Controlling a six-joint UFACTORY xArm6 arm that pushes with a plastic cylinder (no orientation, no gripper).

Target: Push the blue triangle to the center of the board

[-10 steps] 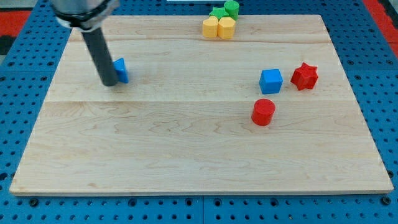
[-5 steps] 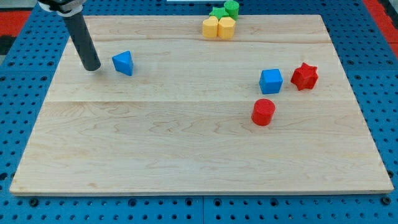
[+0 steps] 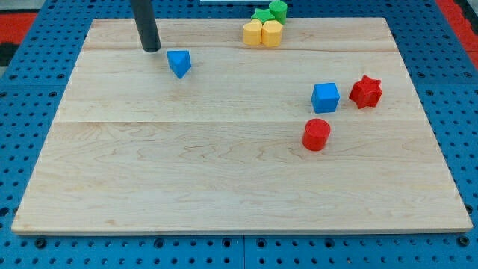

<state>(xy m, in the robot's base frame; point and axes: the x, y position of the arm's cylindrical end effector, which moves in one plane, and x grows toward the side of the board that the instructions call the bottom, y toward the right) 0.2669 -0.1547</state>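
Observation:
The blue triangle (image 3: 178,63) lies on the wooden board (image 3: 224,164) in its upper left part, well to the view's left and above the board's middle. My tip (image 3: 151,48) stands just up and to the left of the triangle, a small gap away from it. The dark rod rises out of the view's top.
A blue cube (image 3: 325,97), a red star (image 3: 366,91) and a red cylinder (image 3: 316,134) sit at the right middle. Two yellow blocks (image 3: 263,33) and two green blocks (image 3: 270,12) cluster at the board's top edge.
The blue triangle has slid to the right and up the view. My tip has swung from the triangle's left side to a spot up and left of it, near the top edge.

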